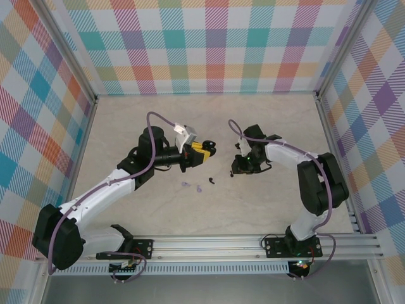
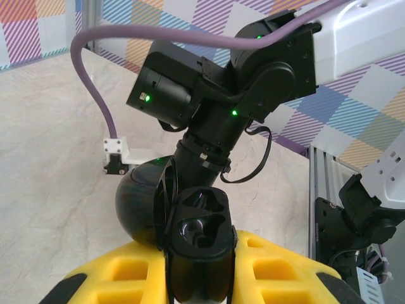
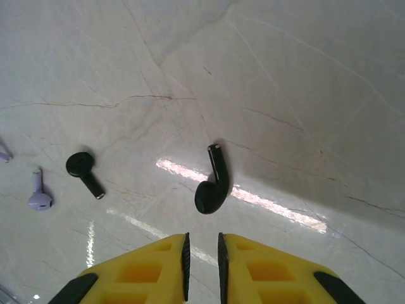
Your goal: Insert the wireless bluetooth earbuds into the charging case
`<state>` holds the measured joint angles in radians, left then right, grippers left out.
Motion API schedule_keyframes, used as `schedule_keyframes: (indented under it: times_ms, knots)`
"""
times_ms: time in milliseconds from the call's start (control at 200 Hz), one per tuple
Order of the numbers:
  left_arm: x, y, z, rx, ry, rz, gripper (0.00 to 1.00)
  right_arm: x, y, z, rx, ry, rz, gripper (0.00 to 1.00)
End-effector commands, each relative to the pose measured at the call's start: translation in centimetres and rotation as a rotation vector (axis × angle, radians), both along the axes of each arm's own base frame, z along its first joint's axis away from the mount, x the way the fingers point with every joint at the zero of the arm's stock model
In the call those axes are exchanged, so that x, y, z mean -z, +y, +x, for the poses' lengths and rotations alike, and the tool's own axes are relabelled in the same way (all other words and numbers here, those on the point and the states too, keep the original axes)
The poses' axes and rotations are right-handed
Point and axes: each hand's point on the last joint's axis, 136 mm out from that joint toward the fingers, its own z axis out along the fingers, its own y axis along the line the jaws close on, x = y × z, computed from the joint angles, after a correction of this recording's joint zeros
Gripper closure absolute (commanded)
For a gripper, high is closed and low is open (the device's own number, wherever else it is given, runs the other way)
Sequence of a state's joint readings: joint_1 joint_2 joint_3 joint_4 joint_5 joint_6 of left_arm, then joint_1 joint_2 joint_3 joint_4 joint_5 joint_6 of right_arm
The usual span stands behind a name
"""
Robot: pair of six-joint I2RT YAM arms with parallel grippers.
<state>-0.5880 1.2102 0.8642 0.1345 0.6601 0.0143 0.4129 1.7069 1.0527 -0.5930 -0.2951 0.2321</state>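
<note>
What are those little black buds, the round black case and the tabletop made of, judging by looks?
Black earbuds: probably hard plastic, fairly glossy; smooth moulded shape with faint sheen.
Charging case: likely glossy black plastic; its dome shows soft reflections.
Table: pale marble-look top, polished, veined, mirroring light streaks; real stone or laminate, I cannot tell.

Lavender earbud, far left of the central black earbud, and the frame edge slices it off! Charging case: lower part runs off the bottom edge between the left claw fingers.
</note>
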Motion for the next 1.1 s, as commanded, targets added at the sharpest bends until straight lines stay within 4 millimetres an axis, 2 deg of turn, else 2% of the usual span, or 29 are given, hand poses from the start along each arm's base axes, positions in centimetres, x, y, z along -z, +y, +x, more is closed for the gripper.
schedule_keyframes:
  times_ms: [0,220,505,1095]
  knots:
    - [-0.9,0.0,-0.4,-0.003,-0.024,-0.024,0.9,1.0,0.2,-0.3,0.01,0.022,-0.023,0.78]
    - [-1.1,0.0,-0.4,-0.002,-0.025,-0.024,0.9,2.4,0.6,-0.4,0.001,0.045,-0.072,0.79]
    - [-1.0,0.0,-0.5,-0.002,-0.021,-0.021,0.9,2.7,2.1,-0.3,-0.006,0.053,-0.02,0.8]
    - [-0.9,0.4,-0.7,-0.014,-0.022,-0.02,0.91,1.7,5.5,3.6,0.061,0.009,0.114,0.82]
